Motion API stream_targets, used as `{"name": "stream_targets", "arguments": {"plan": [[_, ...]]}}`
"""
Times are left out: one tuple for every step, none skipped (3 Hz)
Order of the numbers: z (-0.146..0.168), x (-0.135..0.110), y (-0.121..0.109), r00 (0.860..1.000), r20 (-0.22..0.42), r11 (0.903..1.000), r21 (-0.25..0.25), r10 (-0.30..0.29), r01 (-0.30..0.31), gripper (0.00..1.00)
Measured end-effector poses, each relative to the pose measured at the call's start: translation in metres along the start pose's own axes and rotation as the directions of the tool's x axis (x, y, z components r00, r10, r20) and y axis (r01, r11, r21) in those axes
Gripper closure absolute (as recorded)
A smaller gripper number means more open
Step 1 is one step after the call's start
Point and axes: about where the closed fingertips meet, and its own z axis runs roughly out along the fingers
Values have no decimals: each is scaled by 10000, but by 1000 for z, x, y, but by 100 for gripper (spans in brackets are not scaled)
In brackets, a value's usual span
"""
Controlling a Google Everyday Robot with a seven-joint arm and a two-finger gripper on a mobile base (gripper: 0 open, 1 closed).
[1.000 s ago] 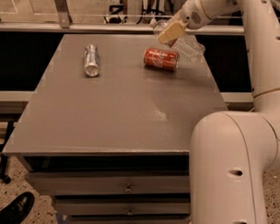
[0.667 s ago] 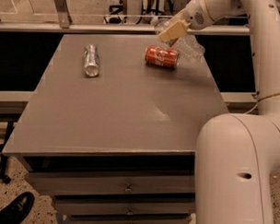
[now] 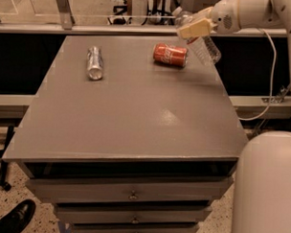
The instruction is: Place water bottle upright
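The water bottle [image 3: 206,47] is clear ribbed plastic. It hangs tilted over the table's far right corner, neck up to the left and base down to the right. My gripper [image 3: 193,28], with cream fingers, is shut around the bottle's upper part and reaches in from the right. The bottle's base looks just above or barely at the table [image 3: 136,118]; I cannot tell if it touches.
An orange soda can [image 3: 170,54] lies on its side just left of the bottle. A silver can [image 3: 94,62] lies at the far left. The table has drawers [image 3: 131,194] below its front edge. Part of my white arm is at the front right. A rail runs behind the table.
My gripper has moved a little up and to the right with the bottle. The bottle's neck end has risen. The orange can has shifted slightly back; the silver can has not moved.
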Motion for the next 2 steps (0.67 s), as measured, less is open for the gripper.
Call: {"name": "stream_targets", "arguments": {"plan": [[-23, 1, 2, 9945, 999, 9994, 151, 299, -316, 100], [-40, 6, 11, 9759, 2079, 9974, 121, 666, -706, 100]]}}
